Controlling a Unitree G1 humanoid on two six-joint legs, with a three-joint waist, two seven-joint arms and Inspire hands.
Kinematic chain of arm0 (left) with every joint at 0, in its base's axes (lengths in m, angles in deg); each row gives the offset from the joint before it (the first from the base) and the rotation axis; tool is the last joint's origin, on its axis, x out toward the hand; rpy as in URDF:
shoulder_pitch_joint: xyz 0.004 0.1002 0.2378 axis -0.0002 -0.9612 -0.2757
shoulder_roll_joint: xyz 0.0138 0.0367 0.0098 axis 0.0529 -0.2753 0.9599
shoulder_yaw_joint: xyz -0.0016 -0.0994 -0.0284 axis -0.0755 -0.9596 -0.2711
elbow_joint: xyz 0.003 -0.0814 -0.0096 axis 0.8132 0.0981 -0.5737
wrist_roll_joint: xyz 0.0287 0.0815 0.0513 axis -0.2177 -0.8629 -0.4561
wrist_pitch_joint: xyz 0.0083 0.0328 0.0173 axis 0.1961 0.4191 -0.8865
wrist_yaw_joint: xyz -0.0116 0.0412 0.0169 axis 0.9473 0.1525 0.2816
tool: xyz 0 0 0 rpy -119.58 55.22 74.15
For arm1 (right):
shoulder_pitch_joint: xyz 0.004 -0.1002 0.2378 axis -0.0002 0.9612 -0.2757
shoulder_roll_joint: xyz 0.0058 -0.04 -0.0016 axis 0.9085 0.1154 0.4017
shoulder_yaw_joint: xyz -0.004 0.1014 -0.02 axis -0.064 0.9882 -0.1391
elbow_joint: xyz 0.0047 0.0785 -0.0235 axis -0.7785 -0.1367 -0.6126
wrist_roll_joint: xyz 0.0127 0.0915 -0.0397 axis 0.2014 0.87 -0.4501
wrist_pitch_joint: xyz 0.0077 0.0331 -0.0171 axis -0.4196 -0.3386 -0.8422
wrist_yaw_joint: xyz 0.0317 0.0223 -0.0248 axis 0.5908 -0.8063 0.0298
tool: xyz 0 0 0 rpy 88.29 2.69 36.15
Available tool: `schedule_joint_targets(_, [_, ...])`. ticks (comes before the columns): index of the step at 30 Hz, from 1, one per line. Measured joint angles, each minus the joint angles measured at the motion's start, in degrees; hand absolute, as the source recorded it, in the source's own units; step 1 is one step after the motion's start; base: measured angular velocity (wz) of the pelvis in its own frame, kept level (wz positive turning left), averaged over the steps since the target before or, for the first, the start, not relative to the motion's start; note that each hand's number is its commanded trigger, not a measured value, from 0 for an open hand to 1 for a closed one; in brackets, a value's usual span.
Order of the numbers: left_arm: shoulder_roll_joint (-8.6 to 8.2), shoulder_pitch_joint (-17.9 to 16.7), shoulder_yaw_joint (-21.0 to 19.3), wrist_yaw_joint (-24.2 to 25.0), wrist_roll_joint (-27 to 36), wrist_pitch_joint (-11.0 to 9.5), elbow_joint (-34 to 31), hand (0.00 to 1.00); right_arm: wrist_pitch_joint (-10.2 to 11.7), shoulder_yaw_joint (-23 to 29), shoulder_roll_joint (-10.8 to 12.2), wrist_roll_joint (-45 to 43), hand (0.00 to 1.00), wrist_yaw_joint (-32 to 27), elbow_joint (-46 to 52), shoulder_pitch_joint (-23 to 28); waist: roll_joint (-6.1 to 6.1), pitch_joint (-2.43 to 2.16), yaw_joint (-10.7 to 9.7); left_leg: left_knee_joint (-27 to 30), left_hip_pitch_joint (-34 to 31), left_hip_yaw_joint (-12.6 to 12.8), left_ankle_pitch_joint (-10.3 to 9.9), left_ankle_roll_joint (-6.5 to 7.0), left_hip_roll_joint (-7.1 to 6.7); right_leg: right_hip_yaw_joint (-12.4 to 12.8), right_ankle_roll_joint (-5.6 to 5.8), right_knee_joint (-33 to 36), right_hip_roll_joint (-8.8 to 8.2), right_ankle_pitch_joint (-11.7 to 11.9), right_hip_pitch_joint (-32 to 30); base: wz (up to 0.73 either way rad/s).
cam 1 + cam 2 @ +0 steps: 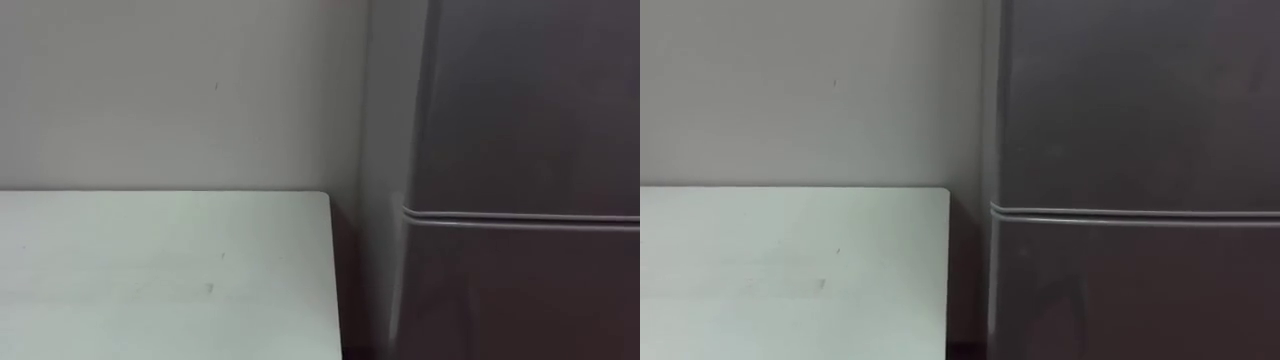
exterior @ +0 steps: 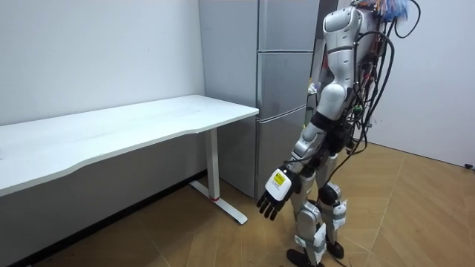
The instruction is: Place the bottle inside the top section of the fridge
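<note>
A tall grey fridge (image 2: 286, 89) stands against the wall, and I stand right in front of it. Its upper door (image 1: 530, 100) and lower door (image 1: 520, 290) are both shut, with a thin seam (image 1: 1140, 213) between them. My left hand (image 2: 273, 199) hangs at my side at about knee height. Its fingers are relaxed and hold nothing.
A white table (image 1: 150, 270) stands to the left of the fridge, its right edge a narrow gap away from the fridge's side. A plain wall (image 1: 180, 90) rises behind the table. Wooden floor (image 2: 415, 215) lies behind me.
</note>
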Motion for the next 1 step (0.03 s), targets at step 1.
schedule_joint_targets(1, [0.00, -0.03, 0.00, 0.18, 0.00, 0.00, 0.00, 0.00, 0.00, 0.00, 0.00, 0.00, 0.00, 0.00, 0.00, -0.01, -0.06, 0.03, 0.00, 0.01, 0.00, -0.01, 0.00, 0.00, 0.00, 0.00, 0.00, 0.00, 0.00, 0.00, 0.01, 0.00])
